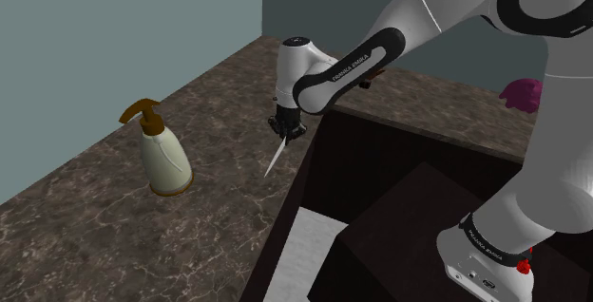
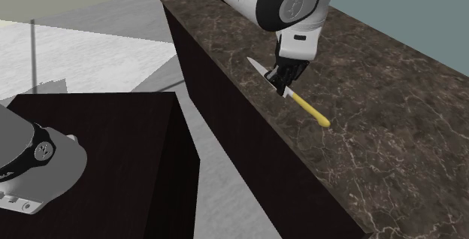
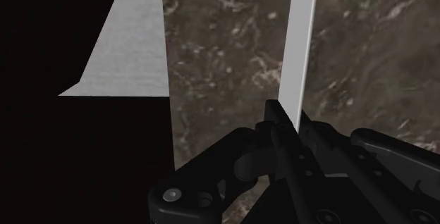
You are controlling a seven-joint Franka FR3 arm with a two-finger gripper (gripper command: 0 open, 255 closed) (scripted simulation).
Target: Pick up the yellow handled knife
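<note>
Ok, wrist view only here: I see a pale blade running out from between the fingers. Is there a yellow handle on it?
Observer: Yes. In the second exterior view the knife has a yellow handle sticking out behind the gripper, which is shut near where the blade meets the handle.
Operator: Anything else on that counter?
Observer: A cream soap dispenser with a brown pump stands upright on the dark veined counter, apart from the knife, to the shoulder view's left of it.
Operator: Is that all?
Observer: There is also a magenta object at the shoulder view's right, partly behind the arm; I cannot tell what it is.
</note>
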